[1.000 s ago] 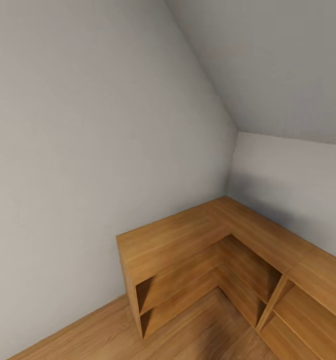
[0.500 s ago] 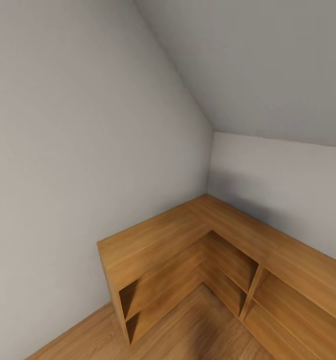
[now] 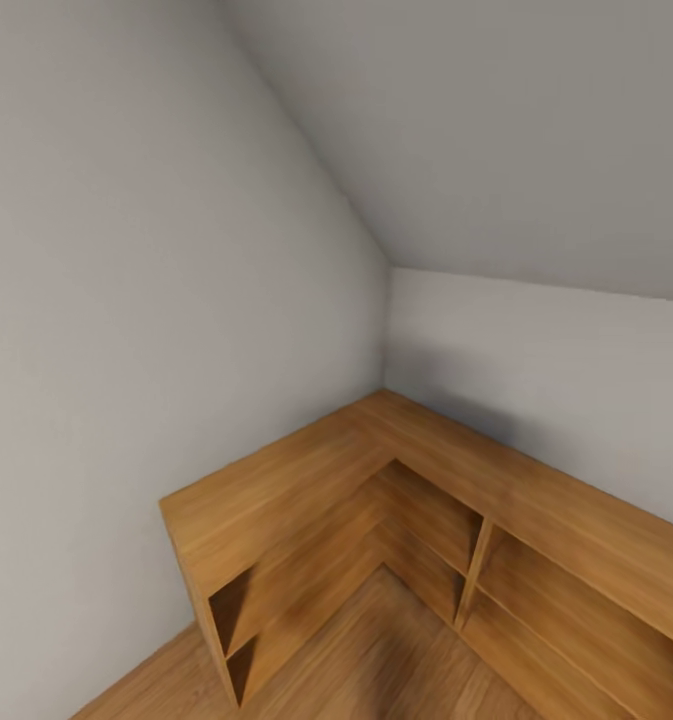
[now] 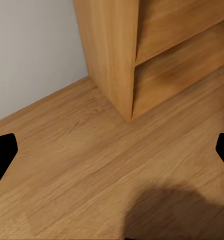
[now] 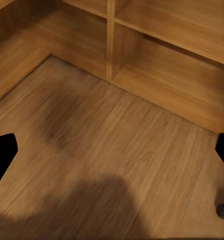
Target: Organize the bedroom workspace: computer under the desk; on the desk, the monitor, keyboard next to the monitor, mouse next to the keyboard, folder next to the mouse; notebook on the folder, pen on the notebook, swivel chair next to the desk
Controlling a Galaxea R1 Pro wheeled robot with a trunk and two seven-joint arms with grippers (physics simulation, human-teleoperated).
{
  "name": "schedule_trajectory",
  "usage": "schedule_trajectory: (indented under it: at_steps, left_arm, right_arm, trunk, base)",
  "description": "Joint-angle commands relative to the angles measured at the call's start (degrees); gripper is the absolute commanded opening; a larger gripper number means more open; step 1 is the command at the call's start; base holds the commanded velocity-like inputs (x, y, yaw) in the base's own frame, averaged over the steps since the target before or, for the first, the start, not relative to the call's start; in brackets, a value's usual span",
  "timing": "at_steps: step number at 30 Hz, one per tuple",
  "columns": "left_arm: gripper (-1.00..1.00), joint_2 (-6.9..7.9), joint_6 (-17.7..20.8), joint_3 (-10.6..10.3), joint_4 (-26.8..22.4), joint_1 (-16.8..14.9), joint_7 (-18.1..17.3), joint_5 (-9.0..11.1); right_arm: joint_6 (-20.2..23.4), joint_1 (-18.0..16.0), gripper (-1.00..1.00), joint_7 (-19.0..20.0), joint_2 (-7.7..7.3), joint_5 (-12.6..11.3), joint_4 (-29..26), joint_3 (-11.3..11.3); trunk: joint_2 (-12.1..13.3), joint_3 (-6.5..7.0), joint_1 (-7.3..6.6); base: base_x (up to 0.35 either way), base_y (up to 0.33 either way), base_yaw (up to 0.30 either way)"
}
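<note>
My left gripper [image 4: 112,154] hangs open over bare wooden floor [image 4: 92,165], its black fingertips [image 4: 2,155] far apart and nothing between them. The end panel of a low light wooden shelf unit [image 4: 109,55] stands just beyond it. My right gripper [image 5: 112,152] is open too, empty, over the floor [image 5: 121,135] in front of the shelf unit's open compartments [image 5: 166,75].
An L-shaped low wooden shelf unit [image 3: 296,480] fills a room corner under grey walls [image 3: 126,300] and a sloped ceiling. Its open compartments [image 3: 426,530] face me. A dark shadow lies on the floor [image 5: 92,205]. A small dark object [image 5: 222,211] sits at the picture's edge.
The whole head view has shifted: the shelf unit and the wall corner now sit further left in the picture, so the camera has turned. Nothing in the room has moved.
</note>
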Motion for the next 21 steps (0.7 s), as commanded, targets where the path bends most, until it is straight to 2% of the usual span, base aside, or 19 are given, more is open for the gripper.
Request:
schedule_trajectory:
  at_steps: [1,8,18,21]
  left_arm:
    - [1.0,0.01,-0.1,0.5,-0.1,0.0,-0.2,-0.5]
    - [1.0,0.14,-0.1,0.4,-0.2,0.1,-0.2,-0.5]
    - [1.0,0.17,-0.1,0.4,-0.2,0.1,-0.2,-0.5]
    - [1.0,-0.81,0.9,0.4,-0.5,0.1,-0.1,-0.5]
  right_arm:
    - [-0.2,-0.1,1.0,-0.3,0.03,-0.1,0.1,0.5]
    - [1.1,0.0,1.0,-0.3,-0.19,-0.1,0.1,0.9]
    - [2.6,0.0,1.0,-0.3,-0.24,-0.1,0.0,1.4]
    - [3.6,0.0,1.0,-0.2,0.67,0.2,-0.1,1.3]
  trunk:
    - [-0.1,-0.05,0.04]
    - [-0.1,0.35,0.04]
    - [-0.1,0.86,0.04]
    - [-0.1,0.85,0.04]
  base:
    - [0.0,0.0,-0.208]
    - [0.097,0.146,-0.193]
    - [0.253,0.225,-0.115]
    - [0.0,0.0,0.0]
